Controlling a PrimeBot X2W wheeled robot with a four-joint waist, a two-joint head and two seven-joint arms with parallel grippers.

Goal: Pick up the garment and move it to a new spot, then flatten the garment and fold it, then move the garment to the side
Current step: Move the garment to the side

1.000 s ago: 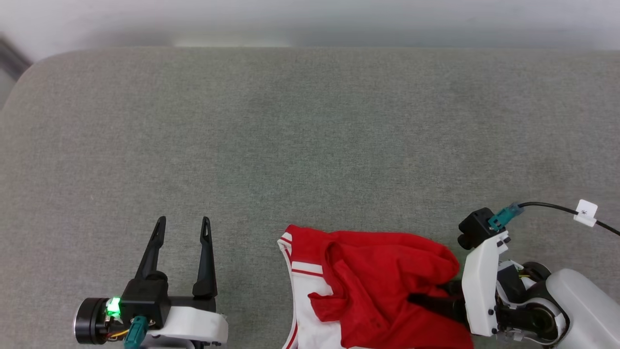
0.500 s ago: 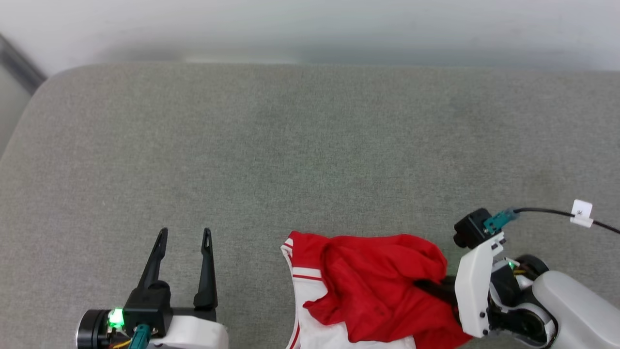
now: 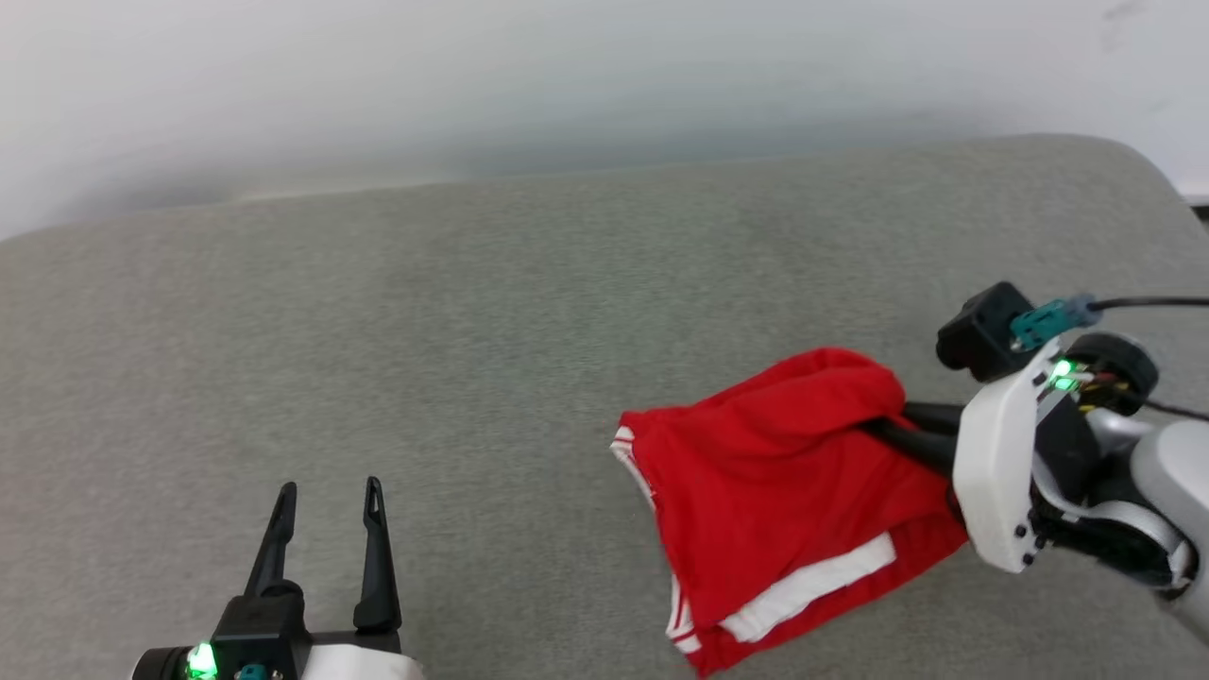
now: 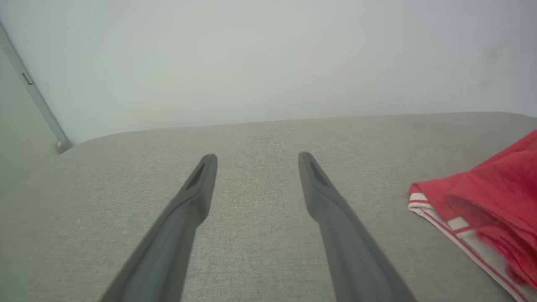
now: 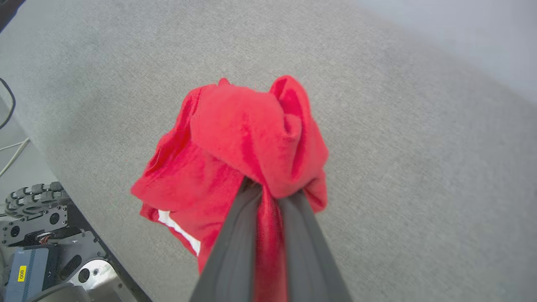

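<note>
Right hand (image 5: pixel 266 197) pinching bunched red shirt (image 3: pixel 784 491), held over right side of desk (image 3: pixel 378 331); left hand (image 3: pixel 331 486) spread, idle, well apart. Step: carrying to new spot. Next: lower, let go, spread flat

garment (image 3: pixel 774 482) x1 | L end effector (image 3: pixel 331 486) x1 | R end effector (image 3: pixel 883 430) x1 | grey tbl (image 3: pixel 472 331) x1

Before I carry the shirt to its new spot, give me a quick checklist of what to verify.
1. Grip: right gripper shut on the garment: ok.
2. Lift: garment wholly clear of the grey surface: not ok.
3. Free arm: left gripper open, apart from the garment: ok.
4. Room: bare grey surface beyond the garment: ok.
5. Shape: garment flat: not ok, bunched.
</note>
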